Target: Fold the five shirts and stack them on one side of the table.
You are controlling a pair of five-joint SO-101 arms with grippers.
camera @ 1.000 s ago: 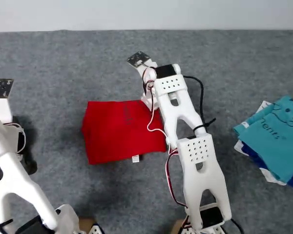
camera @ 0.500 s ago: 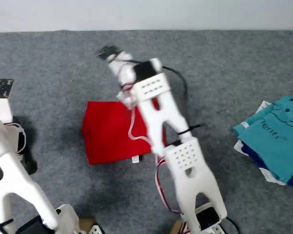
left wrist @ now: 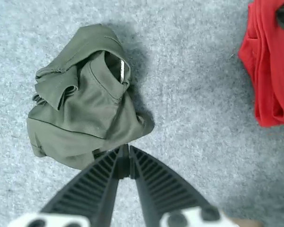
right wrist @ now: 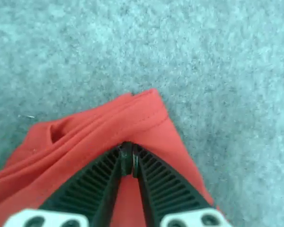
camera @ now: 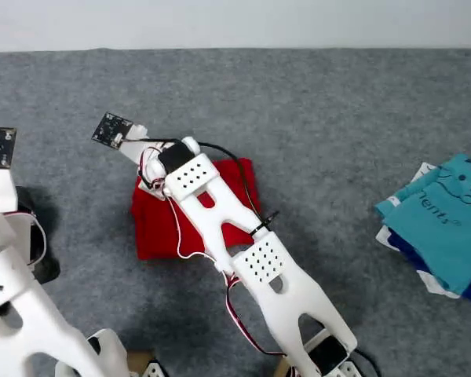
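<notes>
A red shirt (camera: 220, 196) lies folded at the table's middle. My right gripper (camera: 147, 174) is low over its left edge, shut with nothing in it, its fingertips (right wrist: 128, 158) pressed together just above the red shirt. A crumpled olive green shirt (left wrist: 80, 109) lies on the grey cloth just ahead of my left gripper (left wrist: 128, 163), which is shut with nothing in it, above the table. The red shirt (left wrist: 270, 61) shows beside it. Folded teal and blue shirts (camera: 443, 224) are stacked at the right edge.
Grey felt covers the table (camera: 337, 118). The left arm (camera: 8, 267) stands at the left edge. The right arm (camera: 251, 259) stretches diagonally across the red shirt from the front. Bare felt lies between the red shirt and the stack.
The right arm has swung from the red shirt's right side across to its left edge, holding nothing. The left arm has hardly moved.
</notes>
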